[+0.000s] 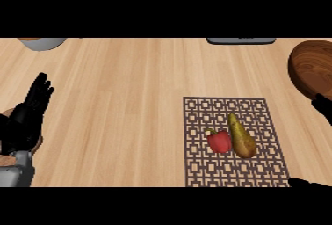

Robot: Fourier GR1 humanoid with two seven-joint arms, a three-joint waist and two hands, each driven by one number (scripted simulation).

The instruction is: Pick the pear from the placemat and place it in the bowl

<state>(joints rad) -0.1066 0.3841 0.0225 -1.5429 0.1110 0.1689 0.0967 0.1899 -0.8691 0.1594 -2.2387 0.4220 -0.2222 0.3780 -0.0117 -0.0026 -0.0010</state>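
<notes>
A yellow-brown pear [240,136] lies lengthwise on the patterned brown placemat [234,110], right of centre. A red bell pepper [219,140] rests against its left side. The dark wooden bowl [314,66] sits at the far right edge, partly cut off. My left hand [27,117] rests open at the left edge, fingers straight and pointing up, far from the pear. Of my right hand [322,107] only dark tips show at the right edge, one beside the mat's upper right and another near the lower right corner; its fingers are mostly hidden.
A grey round container [43,42] stands at the back left. A dark flat object [241,40] lies at the back edge, right of centre. Light wooden counter [123,101] spreads between my left hand and the placemat.
</notes>
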